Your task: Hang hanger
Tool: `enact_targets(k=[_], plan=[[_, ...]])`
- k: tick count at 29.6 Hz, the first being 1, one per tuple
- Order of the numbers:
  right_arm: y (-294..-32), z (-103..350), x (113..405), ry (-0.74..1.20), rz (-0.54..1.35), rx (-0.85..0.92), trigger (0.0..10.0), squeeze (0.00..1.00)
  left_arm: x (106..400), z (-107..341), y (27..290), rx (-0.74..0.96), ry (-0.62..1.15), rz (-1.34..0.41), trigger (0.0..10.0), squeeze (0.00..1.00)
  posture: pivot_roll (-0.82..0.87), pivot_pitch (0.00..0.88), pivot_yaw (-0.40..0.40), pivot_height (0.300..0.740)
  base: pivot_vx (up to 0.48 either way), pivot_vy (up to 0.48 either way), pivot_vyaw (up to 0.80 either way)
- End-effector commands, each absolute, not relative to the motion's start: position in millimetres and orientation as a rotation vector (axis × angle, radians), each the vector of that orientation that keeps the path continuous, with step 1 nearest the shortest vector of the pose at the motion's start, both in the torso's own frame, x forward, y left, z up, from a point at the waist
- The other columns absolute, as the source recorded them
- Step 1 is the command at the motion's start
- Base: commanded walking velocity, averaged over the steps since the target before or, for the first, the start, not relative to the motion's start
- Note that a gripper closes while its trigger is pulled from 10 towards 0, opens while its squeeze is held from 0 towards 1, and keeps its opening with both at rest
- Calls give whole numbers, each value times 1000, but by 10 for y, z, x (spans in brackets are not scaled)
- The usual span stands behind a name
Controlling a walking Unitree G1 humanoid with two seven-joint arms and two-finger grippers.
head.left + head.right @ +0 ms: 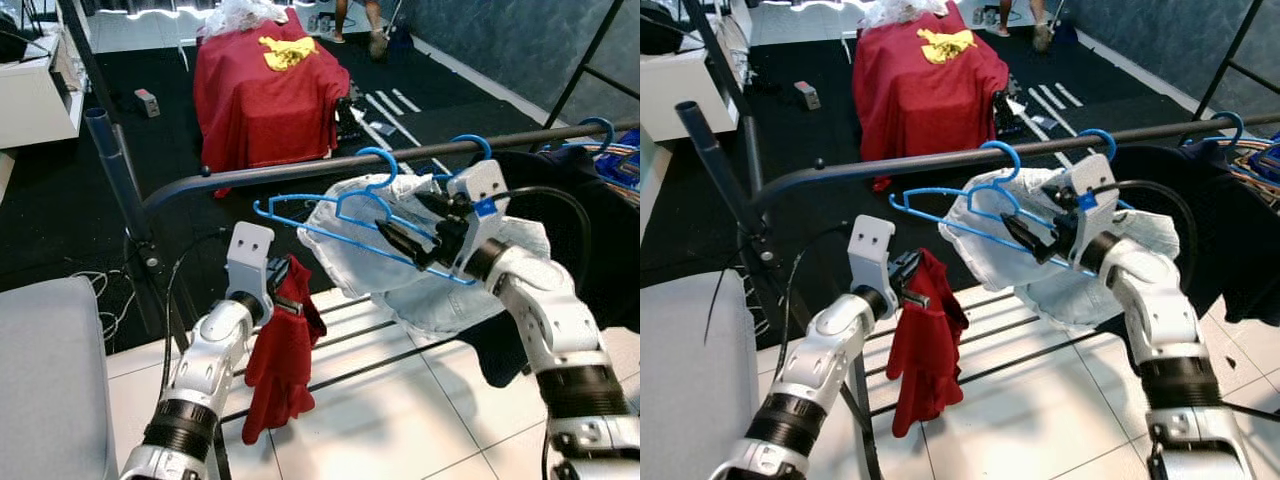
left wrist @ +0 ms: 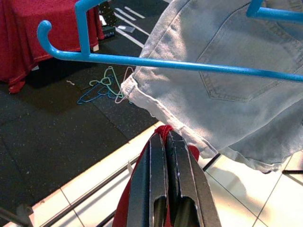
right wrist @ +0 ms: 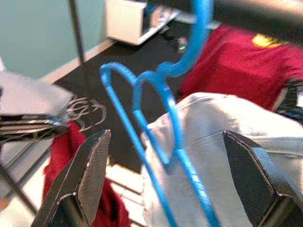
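The right end effector [image 1: 405, 243] has its fingers spread wide beside the blue hanger [image 1: 340, 215], gripping nothing, and that hanger's hook already sits over the dark rail [image 1: 300, 170] with the pale denim garment [image 1: 420, 270] behind it. The blue hanger itself is still empty. The left end effector [image 1: 285, 292] is clamped on a red cloth [image 1: 280, 360].

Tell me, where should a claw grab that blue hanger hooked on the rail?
Probably the blue hanger's sloping lower arm, approached from the robot's side of the dark rail. That arm is thin, straight and bare at its left end; further right the pale denim hangs behind it. The right claw sits open there.
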State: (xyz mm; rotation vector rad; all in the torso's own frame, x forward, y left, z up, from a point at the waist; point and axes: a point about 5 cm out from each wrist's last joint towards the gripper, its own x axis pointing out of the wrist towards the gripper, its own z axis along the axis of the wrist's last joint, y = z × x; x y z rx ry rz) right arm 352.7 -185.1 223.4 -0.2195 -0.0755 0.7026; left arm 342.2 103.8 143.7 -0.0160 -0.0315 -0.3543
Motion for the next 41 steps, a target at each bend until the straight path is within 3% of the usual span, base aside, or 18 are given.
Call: enact_targets(k=[1, 35, 37, 39, 40, 41], plan=[[-1839, 2237, 3549, -78, 726, -229, 10000, 0, 3432, 1441, 1084, -7, -29, -337, 10000, 0, -90, 154, -45, 740, 0, 0, 0], [-1585, 2256, 3804, -83, 863, -211, 10000, 0, 3443, 1478, 1168, 4, -48, -305, 10000, 0, -45, 114, -70, 740, 0, 0, 0], [-1563, 2244, 3822, -84, 874, -211, 6667, 0, 3444, 1481, 1169, 4, -50, -303, 10000, 0, -43, 113, -72, 740, 0, 0, 0], [-1557, 2241, 3826, -85, 876, -212, 6667, 0, 3444, 1482, 1170, 5, -51, -303, 10000, 0, -43, 113, -72, 740, 0, 0, 0], [-1552, 2238, 3831, -85, 878, -213, 5451, 0, 3444, 1482, 1168, 5, -51, -302, 10000, 0, -43, 114, -72, 740, 0, 0, 0], [-1548, 2236, 3834, -86, 880, -213, 4941, 0, 3443, 1481, 1166, 5, -51, -302, 10000, 0, -43, 114, -72, 740, 0, 0, 0]])
